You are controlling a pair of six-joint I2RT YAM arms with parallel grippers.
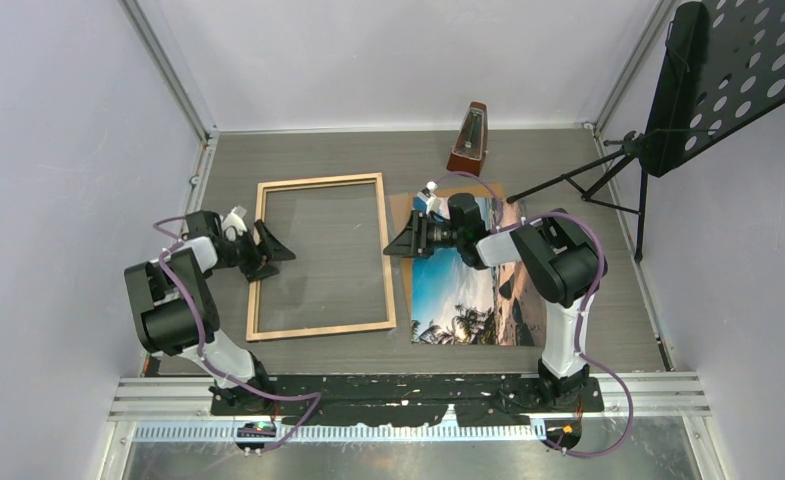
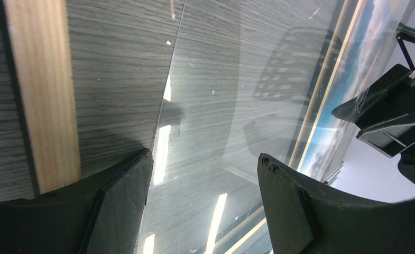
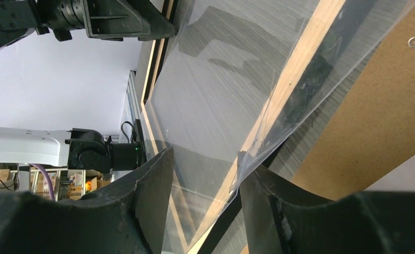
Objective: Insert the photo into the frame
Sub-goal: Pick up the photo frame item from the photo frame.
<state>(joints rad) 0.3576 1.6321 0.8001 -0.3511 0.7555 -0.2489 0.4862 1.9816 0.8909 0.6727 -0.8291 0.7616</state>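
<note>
The left gripper (image 2: 202,159) sits at the left edge of the frame (image 1: 318,181), mostly open, holding nothing. The frame lies flat in the middle. The right gripper (image 3: 205,159) is partly open around its right edge; I cannot tell if it grips. The photo (image 1: 458,295) lies right of it.

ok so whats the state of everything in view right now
frame: lying flat, wood back face up, no photo in it
clear pane: one edge riding over the frame's wood border
photo: picture side up, beside the frame, on the backing sheet
backing sheet: flat under the photo
metronome: upright
left gripper: open, at the frame's left side
right gripper: open, the pane's edge between its fingers
</note>
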